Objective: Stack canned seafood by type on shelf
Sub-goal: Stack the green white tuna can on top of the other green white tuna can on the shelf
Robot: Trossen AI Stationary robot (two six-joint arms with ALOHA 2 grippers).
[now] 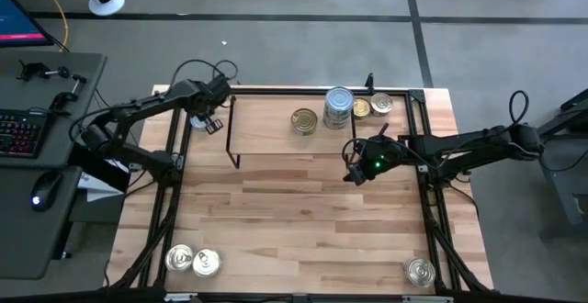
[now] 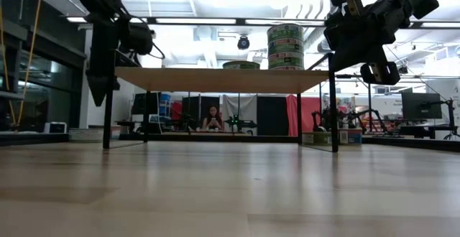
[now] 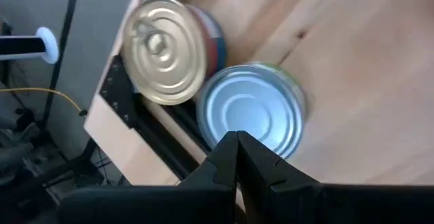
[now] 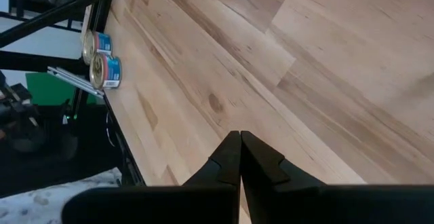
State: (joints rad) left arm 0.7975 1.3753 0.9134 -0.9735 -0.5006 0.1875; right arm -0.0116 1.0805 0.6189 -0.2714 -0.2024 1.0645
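Note:
Two tins stand side by side at the table's far left corner, one gold-topped and one pale-blue-topped. My left gripper is shut and slants down above them, left of the shelf. On the shelf's right part there is a stack of tins and a single tin; two more tins stand on the table, right of the shelf. My right gripper is shut and holds nothing. It hangs over bare table in front of the shelf's right end.
Two tins lie at the table's near left corner, also seen as tins in the right wrist view. One tin lies near right. A black frame runs along the table's sides. Bare wood fills the middle.

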